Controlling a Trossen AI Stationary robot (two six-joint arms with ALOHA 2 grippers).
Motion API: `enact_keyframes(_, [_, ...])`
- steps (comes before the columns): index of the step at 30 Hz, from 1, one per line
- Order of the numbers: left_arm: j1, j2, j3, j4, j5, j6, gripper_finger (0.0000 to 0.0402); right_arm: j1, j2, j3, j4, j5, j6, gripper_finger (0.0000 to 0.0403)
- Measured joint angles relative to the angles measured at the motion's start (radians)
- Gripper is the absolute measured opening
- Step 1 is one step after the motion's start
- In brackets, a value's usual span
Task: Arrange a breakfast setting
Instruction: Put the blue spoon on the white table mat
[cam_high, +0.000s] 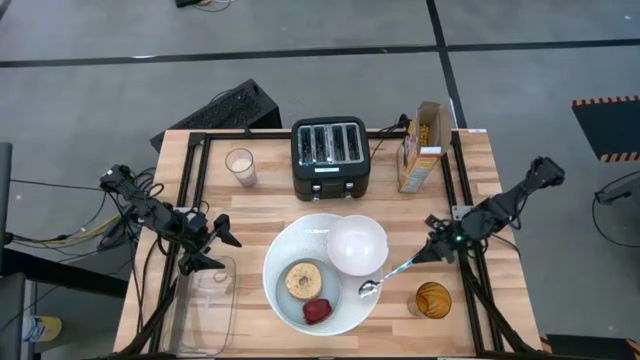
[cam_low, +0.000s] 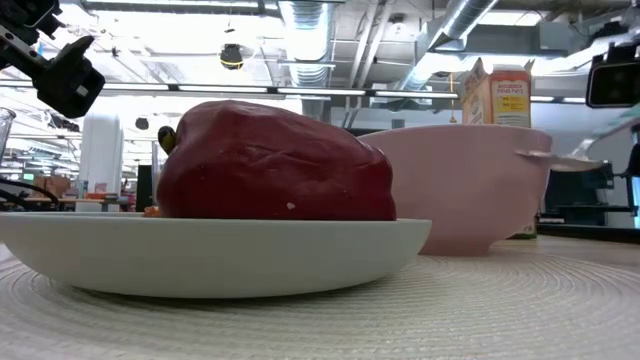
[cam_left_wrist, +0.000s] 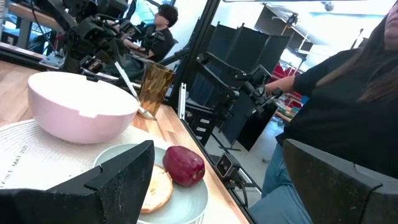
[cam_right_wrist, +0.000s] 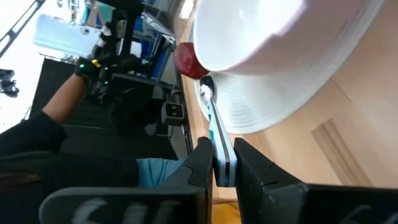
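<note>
A large round white plate (cam_high: 285, 240) holds a pale pink bowl (cam_high: 357, 245) and a smaller pale blue-grey plate (cam_high: 340, 305). On the small plate lie a tan bagel (cam_high: 303, 280) and a red food piece (cam_high: 317, 311). My right gripper (cam_high: 432, 256) is right of the bowl, shut on the blue-handled spoon (cam_high: 390, 275). My left gripper (cam_high: 222, 252) stands open left of the large plate, holding nothing. An orange cereal box (cam_high: 420, 150) stands upright at the far right. My right gripper pinches the spoon's blue handle (cam_right_wrist: 222, 149) near its free end between the two fingers. The fingers come slanting down from the table's right and lie along the handle. The spoon's bowl end (cam_high: 368, 289) is low at the large plate's rim; whether it rests there I cannot tell.
A black four-slot toaster (cam_high: 330, 157) stands behind the plate, with a glass of milk (cam_high: 241, 167) to its left. An amber glass cup (cam_high: 433, 300) sits near the front right. A clear container (cam_high: 205, 305) lies at the front left. A person sits beyond the table's near edge.
</note>
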Motion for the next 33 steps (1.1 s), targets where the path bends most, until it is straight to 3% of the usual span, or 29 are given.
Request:
enact_keyframes(11, [0.000, 0.000, 0.000, 0.000, 0.000, 0.000, 0.0340, 0.000, 0.130, -0.016, 0.125, 0.021, 0.014, 0.0057])
enact_keyframes(33, [0.000, 0.000, 0.000, 0.000, 0.000, 0.000, 0.0340, 0.000, 0.543, -0.016, 0.472, 0.020, 0.035, 0.0057])
